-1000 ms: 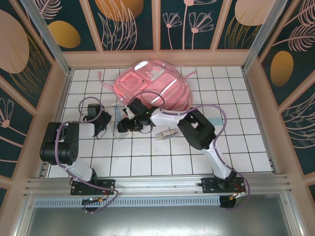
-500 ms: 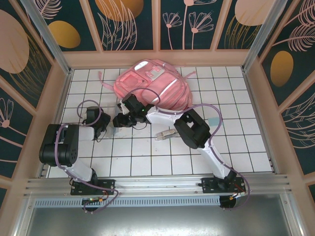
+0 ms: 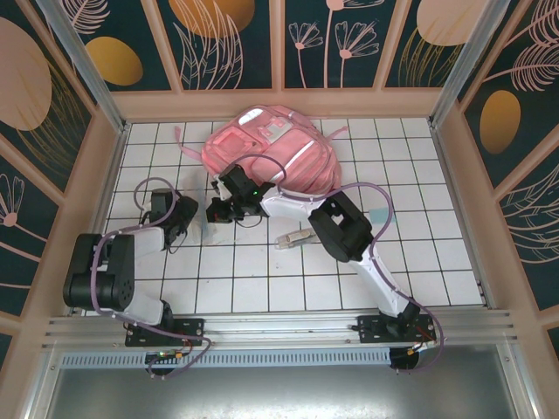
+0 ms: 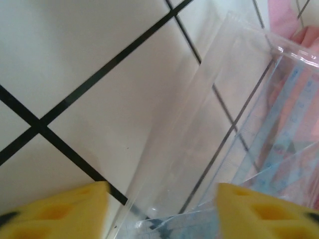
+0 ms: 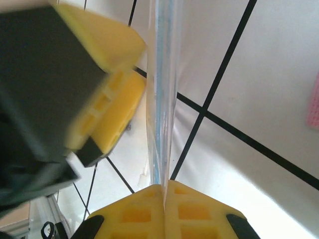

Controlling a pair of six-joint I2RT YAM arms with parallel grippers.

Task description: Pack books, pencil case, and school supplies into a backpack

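I read right end effector pinching clear plastic piece edge-on, long axis pointing away from it; left end effector spread astride same piece (no grip); backpack lies just beyond.

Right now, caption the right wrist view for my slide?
Right gripper shut on the clear plastic piece, seen edge-on, a yellow finger of the left gripper beside it.

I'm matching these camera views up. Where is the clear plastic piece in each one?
Top external: clear plastic piece, faint, between left gripper and right gripper.
Left wrist: centre to right, above the left gripper's open fingertips.
Right wrist: edge-on, centre, pinched by the right gripper.
Shared landmark: black grid lines of the white table.
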